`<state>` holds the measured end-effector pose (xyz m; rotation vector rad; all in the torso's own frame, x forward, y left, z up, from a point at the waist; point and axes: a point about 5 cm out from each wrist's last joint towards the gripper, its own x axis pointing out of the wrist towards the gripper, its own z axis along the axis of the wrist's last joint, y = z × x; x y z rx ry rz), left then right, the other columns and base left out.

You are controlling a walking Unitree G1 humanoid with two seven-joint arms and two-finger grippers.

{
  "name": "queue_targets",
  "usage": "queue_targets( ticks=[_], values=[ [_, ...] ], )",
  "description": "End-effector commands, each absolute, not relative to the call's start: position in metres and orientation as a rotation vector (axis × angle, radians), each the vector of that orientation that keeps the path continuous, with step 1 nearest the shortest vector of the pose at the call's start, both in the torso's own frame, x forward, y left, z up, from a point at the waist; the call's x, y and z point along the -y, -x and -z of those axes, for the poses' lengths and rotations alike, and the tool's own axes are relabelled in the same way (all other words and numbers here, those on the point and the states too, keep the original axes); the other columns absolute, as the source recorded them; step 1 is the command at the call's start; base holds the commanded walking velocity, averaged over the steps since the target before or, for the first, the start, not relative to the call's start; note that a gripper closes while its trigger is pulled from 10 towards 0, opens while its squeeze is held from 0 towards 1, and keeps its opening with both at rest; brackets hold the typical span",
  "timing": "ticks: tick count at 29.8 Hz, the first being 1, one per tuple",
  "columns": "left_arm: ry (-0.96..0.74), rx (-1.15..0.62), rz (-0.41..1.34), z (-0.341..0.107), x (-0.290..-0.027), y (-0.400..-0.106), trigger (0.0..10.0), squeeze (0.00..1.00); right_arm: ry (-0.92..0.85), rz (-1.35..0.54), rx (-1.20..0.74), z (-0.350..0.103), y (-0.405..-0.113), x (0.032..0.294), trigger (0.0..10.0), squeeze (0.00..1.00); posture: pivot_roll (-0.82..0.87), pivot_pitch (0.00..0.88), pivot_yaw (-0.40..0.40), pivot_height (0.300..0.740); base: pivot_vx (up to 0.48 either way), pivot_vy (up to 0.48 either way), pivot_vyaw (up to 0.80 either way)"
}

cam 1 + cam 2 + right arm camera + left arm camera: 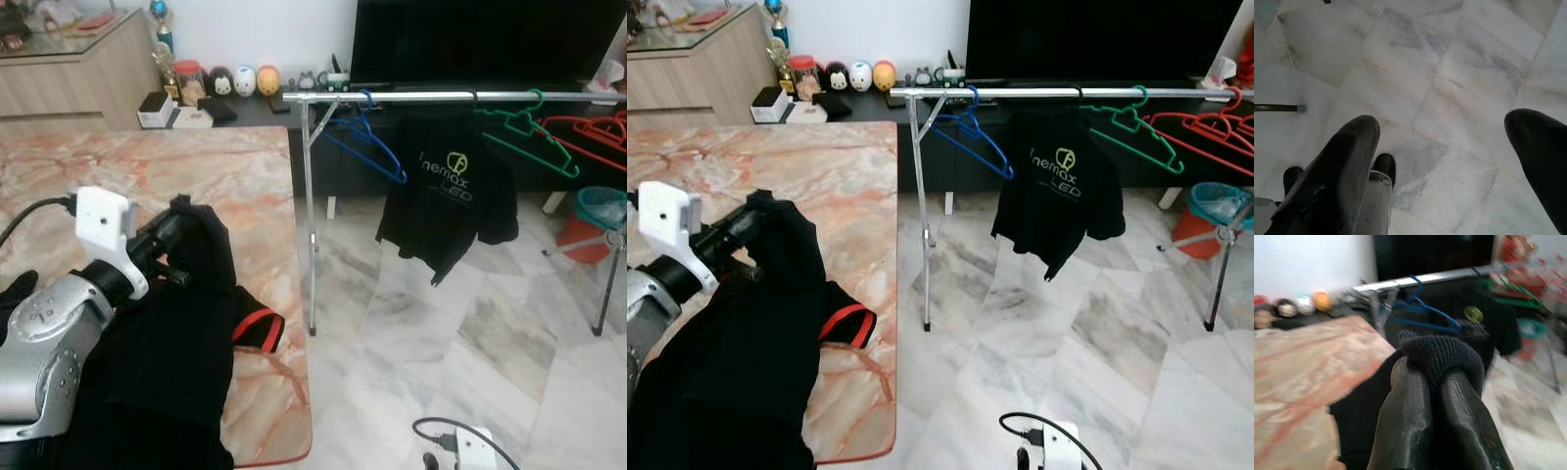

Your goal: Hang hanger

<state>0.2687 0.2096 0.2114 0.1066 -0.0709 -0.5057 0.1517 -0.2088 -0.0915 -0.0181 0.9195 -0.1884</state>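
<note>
The surface (176,176) is a big slab of pink and cream marble with a thin red edge, and it stands on the robot's left side. A black garment (167,362) with a red cuff lies in a heap on the near part of it. The left hand (1435,382) sits over this heap, and its two fingers (1405,416) are pressed together on a fold of the black cloth. The floor (441,333) is pale grey and white marble tiles. A silver clothes rail (441,96) on thin metal legs stands on the floor just past the far corner of the surface. A blue hanger (367,145) hangs on the rail near its left end. A black T-shirt (449,191) with a yellow and white logo hangs in the middle. A green hanger (529,137) and some red hangers (593,132) hang further to the right. Behind the rail is a low dark cabinet (245,110) with a big black TV screen (480,39) on it, and a row of small round toy figures (245,80) stands next to the screen. A wooden sideboard (69,73) stands against the wall in the far left corner. A teal and red bin (598,220) sits on the floor at the far right. The right hand (1440,147) hangs low over the floor tiles, and its fingers are wide apart and hold nothing.
</note>
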Motion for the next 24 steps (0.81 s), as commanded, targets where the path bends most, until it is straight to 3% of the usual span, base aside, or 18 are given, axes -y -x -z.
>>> queue_targets(
  ticks=[1, 9, 16, 20, 24],
  values=[
    [-0.118, 0.044, 0.550, -0.210, -0.206, -0.264, 10.0, 0.00, 0.024, 0.183, -0.928, 0.092, -0.151, 0.209, 10.0, 0.00, 0.10, 0.000, -0.008, 0.740, 0.000, 0.000, 0.00],
    [-0.182, -0.033, 0.559, -0.192, -0.203, -0.261, 10.0, 0.00, 0.032, 0.175, -0.929, 0.092, -0.151, 0.210, 10.0, 0.00, 0.10, 0.000, -0.009, 0.740, 0.000, 0.000, 0.00],
    [-0.085, 0.245, 0.222, -0.236, -0.219, -0.286, 10.0, 0.00, 0.032, 0.174, -0.928, 0.092, -0.151, 0.209, 10.0, 0.00, 0.10, 0.000, -0.008, 0.740, 0.000, 0.000, 0.00],
    [-0.021, 0.371, 0.109, -0.261, -0.224, -0.299, 10.0, 0.00, 0.032, 0.173, -0.928, 0.092, -0.152, 0.209, 10.0, 0.00, 0.10, 0.000, -0.009, 0.740, 0.000, 0.000, 0.00],
    [-0.015, 0.396, 0.109, -0.269, -0.220, -0.307, 10.0, 0.00, 0.031, 0.173, -0.927, 0.092, -0.152, 0.208, 10.0, 0.00, 0.09, 0.000, -0.003, 0.740, 0.000, 0.000, 0.00]
  ],
)
